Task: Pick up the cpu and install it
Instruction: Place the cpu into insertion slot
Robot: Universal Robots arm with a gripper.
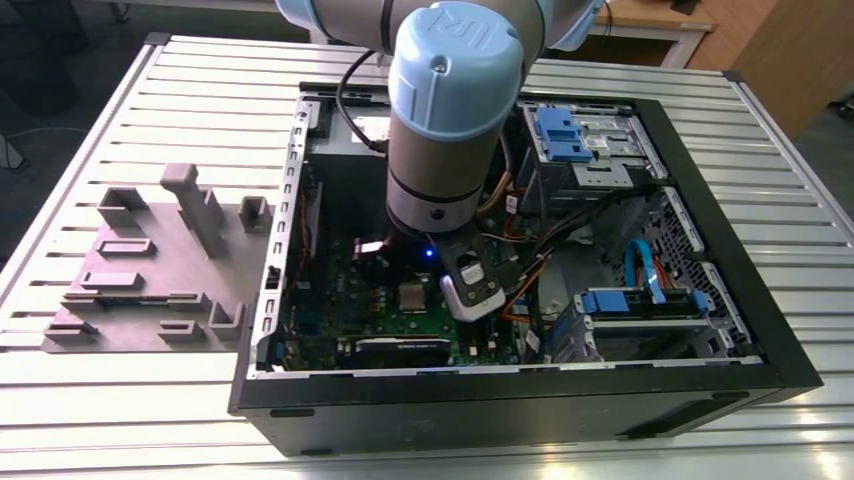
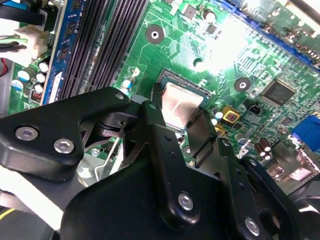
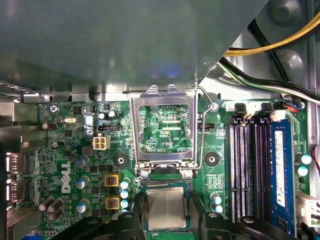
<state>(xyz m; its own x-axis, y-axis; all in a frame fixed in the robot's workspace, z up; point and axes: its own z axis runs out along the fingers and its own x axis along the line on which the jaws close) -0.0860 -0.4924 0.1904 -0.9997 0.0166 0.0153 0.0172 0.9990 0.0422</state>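
I see the cpu (image 3: 166, 207) lying in the open socket near the middle of the motherboard (image 3: 65, 150), with the load frame (image 3: 165, 157) swung back towards the case wall. The gripper (image 3: 166, 225) straddles it, jaws narrow along 2 opposite edges; whether they clamp it I cannot tell. My worry is that if the chip sits skewed, a downward push could bend socket pins, and a sideways drag on lifting could unseat it.

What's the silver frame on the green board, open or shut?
Open: in the first wrist view the silver frame is flipped back, leaving the cpu uncovered.
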